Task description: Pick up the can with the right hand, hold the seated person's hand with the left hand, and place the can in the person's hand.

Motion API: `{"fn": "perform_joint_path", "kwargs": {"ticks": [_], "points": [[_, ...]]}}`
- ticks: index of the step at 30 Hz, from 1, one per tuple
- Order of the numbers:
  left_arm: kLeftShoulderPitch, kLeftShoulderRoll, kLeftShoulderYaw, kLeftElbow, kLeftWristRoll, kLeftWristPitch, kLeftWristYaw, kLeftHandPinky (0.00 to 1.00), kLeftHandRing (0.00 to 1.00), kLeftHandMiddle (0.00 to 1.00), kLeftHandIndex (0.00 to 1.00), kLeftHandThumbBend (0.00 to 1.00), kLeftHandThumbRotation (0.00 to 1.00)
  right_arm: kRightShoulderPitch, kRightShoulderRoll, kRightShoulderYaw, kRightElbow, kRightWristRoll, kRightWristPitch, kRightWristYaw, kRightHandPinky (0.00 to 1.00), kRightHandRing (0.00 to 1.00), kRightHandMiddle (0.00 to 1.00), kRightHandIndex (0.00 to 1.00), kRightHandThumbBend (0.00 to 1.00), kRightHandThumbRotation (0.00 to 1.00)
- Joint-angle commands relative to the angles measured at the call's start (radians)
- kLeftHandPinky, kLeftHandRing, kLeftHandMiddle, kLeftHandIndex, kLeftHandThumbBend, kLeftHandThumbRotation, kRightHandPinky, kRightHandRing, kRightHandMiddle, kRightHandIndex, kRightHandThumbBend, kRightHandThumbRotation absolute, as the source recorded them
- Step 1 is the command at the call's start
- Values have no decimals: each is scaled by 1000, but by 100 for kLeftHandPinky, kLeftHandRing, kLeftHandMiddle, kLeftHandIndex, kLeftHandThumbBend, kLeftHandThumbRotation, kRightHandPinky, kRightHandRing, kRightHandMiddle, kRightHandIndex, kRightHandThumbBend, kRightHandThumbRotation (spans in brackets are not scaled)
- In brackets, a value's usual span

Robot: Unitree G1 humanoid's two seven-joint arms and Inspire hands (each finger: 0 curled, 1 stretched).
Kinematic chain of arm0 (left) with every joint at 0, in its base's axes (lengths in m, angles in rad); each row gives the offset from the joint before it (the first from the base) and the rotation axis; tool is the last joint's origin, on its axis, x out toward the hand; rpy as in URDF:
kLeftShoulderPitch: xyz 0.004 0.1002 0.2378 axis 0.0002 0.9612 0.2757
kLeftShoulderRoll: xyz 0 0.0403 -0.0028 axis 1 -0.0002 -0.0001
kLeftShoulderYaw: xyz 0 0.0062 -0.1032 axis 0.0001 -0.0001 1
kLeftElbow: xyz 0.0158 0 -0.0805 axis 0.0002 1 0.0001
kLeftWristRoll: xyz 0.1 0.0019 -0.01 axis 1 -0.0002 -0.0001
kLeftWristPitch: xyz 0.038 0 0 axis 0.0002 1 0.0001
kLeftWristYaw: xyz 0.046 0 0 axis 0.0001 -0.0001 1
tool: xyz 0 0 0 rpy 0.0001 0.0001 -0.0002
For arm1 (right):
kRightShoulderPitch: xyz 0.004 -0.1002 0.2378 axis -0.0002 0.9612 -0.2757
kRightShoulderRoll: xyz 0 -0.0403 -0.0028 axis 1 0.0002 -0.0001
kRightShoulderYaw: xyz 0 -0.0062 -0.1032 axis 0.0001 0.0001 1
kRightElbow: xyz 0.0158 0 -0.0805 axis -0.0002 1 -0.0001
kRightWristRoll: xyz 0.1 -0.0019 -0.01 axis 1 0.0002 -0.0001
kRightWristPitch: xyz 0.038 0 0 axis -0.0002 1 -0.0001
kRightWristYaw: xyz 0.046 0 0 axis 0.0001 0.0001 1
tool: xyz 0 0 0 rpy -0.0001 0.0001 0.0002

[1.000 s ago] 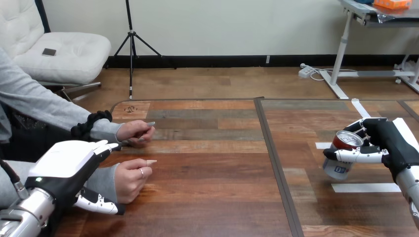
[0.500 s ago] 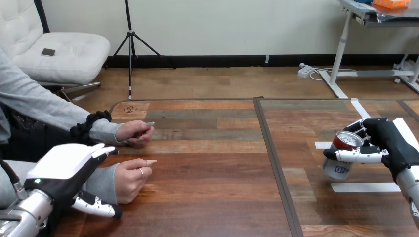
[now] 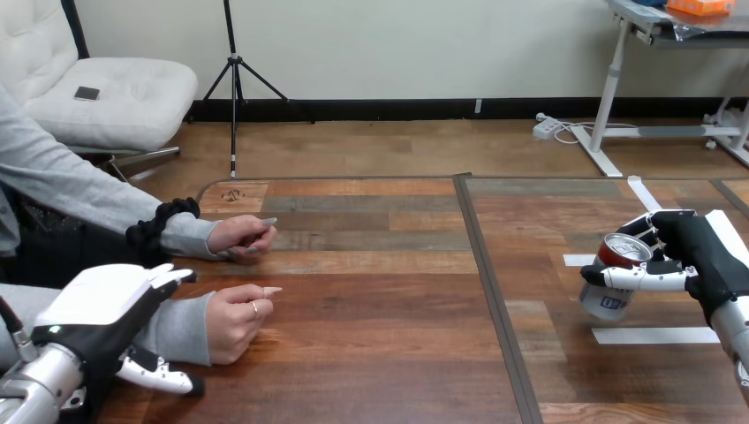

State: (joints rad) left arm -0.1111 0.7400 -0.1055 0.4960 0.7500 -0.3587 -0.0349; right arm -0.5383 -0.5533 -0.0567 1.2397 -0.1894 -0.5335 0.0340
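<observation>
A silver can [image 3: 615, 276] with a red top stands tilted at the right of the table, and my right hand [image 3: 684, 261] is shut on it, thumb across its front. The person's near hand [image 3: 234, 321] rests loosely curled on the table at the left, one finger pointing right. Their far hand [image 3: 242, 236] lies on the table behind it. My left hand [image 3: 110, 309] hovers at the lower left over the person's grey sleeve [image 3: 175, 328], fingers straight and thumb spread below; it is open and curls round nothing.
White tape strips [image 3: 654, 335] mark the table around the can. A dark seam [image 3: 491, 290] runs front to back down the wooden table [image 3: 380, 353], between the can and the person's hands.
My left hand has drawn back toward the lower left, away from the person's near hand. The right hand with the can has barely shifted. The person's hands are still.
</observation>
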Motion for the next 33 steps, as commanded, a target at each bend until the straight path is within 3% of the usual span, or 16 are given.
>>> {"fn": "perform_joint_path", "kwargs": {"ticks": [1, 19, 28, 33], "points": [[-79, 37, 0, 20, -16, 9, 20, 82, 92, 95, 90, 100, 38, -88, -38, -20, -64, 18, -21, -18, 29, 34, 41, 44, 84, 0], [-94, 61, -2, 56, -25, 22, -1, 85, 93, 96, 92, 100, 36, -88, -40, -18, -59, 14, -40, -25, 30, 35, 42, 44, 85, 0], [-93, 71, -1, 63, -19, 12, 32, 82, 91, 94, 90, 100, 31, -89, -38, -27, -61, 28, -40, -6, 35, 38, 43, 44, 84, 0], [-87, 77, 4, 47, -23, 16, 30, 79, 88, 92, 88, 100, 28, -86, -40, -22, -65, 21, -52, -18, 35, 39, 43, 44, 84, 0]]}}
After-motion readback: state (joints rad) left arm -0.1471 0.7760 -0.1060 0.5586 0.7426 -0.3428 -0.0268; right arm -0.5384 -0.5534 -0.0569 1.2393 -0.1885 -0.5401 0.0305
